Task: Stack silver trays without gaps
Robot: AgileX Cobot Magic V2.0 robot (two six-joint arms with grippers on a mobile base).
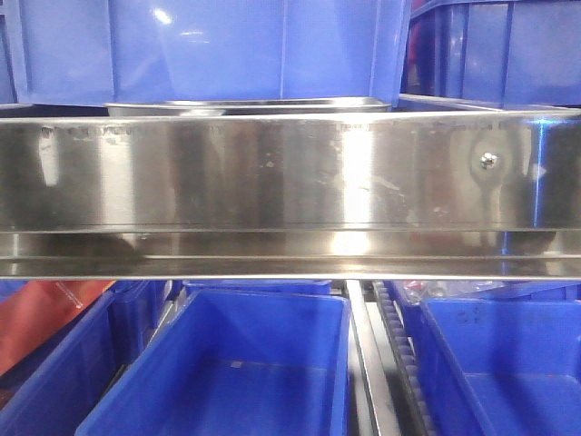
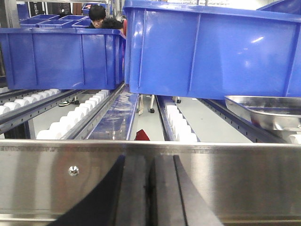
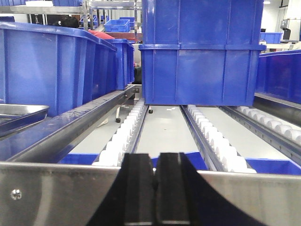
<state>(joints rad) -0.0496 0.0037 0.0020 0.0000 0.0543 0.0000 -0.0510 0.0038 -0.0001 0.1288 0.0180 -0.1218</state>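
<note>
A silver tray (image 1: pixel 250 106) shows as a thin shiny rim under a blue bin (image 1: pixel 209 45), behind the steel rail. In the left wrist view a silver tray (image 2: pixel 268 110) lies on the roller lane at the right, partly under a big blue bin (image 2: pixel 211 52). The right wrist view catches a silver tray's corner (image 3: pixel 19 115) at the far left edge. My left gripper (image 2: pixel 151 159) is shut and empty, low in front of the rail, well left of the tray. My right gripper (image 3: pixel 154 155) is also shut and empty. Neither gripper appears in the front view.
A brushed-steel shelf rail (image 1: pixel 272 182) with screws spans the front of each view. Blue bins (image 1: pixel 245 372) sit on the lower shelf. Two stacked blue bins (image 3: pixel 202 52) stand on the roller lane ahead of the right gripper. People (image 2: pixel 97 14) are far behind.
</note>
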